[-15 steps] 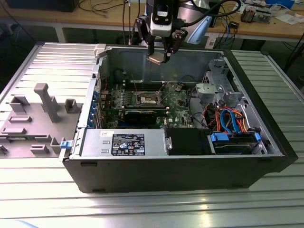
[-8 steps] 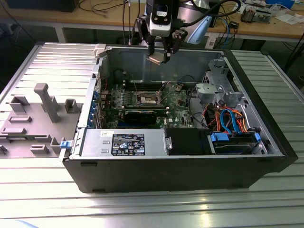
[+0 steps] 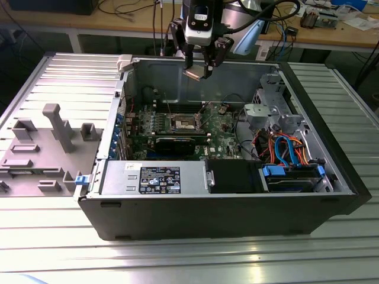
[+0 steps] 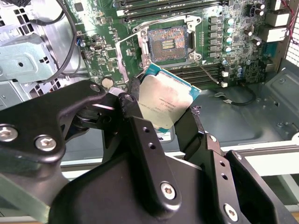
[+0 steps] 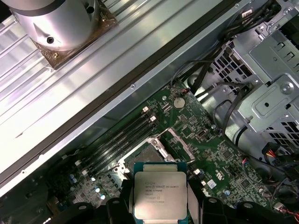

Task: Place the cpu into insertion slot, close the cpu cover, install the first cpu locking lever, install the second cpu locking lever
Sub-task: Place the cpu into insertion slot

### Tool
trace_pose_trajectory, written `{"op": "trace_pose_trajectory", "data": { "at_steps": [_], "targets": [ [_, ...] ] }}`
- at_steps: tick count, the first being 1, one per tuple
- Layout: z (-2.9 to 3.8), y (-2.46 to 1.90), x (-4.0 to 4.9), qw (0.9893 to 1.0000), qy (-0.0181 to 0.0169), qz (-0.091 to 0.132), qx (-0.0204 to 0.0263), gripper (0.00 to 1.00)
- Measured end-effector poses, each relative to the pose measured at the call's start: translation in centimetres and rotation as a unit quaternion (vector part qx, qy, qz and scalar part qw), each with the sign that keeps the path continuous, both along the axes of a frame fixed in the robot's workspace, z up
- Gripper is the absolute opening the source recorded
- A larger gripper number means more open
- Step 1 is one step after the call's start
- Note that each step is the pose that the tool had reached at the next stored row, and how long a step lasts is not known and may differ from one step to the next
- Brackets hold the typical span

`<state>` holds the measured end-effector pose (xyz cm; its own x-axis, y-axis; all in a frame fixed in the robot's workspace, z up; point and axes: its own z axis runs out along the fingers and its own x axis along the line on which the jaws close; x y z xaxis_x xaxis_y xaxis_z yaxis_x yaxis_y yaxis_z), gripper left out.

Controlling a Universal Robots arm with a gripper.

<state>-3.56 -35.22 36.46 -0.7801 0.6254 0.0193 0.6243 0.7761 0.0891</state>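
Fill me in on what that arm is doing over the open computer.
The arm's gripper is shut on the cpu, pinching the chip by its edges between the fingers, above the open computer case. On the motherboard below, the insertion slot is uncovered and empty, its pin field exposed. The chip is not yet seated.

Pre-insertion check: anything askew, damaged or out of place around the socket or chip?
Nothing stands out. The gripper holds the small square silver-topped cpu by its edges above the green motherboard, apart from the square brown-pinned insertion slot, whose pin field lies bare.
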Motion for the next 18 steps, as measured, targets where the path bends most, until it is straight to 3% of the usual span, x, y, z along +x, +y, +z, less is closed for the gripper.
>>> {"op": "trace_pose_trajectory", "data": {
  "at_steps": [18],
  "targets": [
    [0.0, 0.0, 0.0, 0.9999, 0.0, -0.015, 0.0, 0.54]
  ]
}}
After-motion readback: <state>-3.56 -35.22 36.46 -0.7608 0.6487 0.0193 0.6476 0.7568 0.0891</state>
